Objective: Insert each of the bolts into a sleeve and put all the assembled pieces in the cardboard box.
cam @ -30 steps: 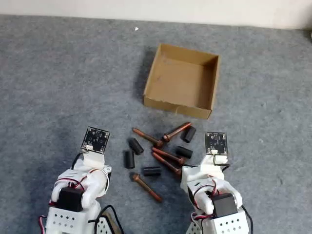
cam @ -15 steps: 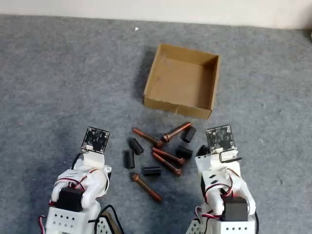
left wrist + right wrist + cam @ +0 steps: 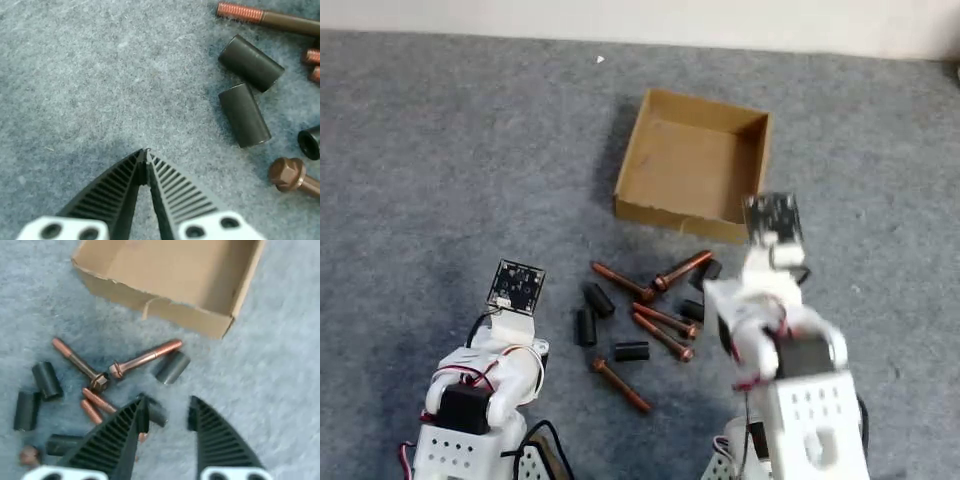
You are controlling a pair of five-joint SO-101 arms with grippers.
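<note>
Several copper bolts (image 3: 665, 319) and short black sleeves (image 3: 598, 299) lie scattered on the grey carpet in front of the empty cardboard box (image 3: 685, 222). My right gripper (image 3: 167, 402) is open and held above the right side of the pile. One sleeve (image 3: 172, 367) and a bolt (image 3: 145, 357) lie just beyond its tips, and the box (image 3: 165, 307) is farther off. My left gripper (image 3: 145, 155) is shut with nothing in it, low over bare carpet to the left of the pile. Two sleeves (image 3: 245, 115) lie a short way from it.
The carpet runs open to the left, right and behind the box. A pale wall edge (image 3: 640, 20) bounds the far side. The two arm bases (image 3: 470, 420) stand at the near edge.
The right arm has risen and swung forward from beside the pile toward the box's near right corner. The left arm has not moved, and the bolts and sleeves lie as before.
</note>
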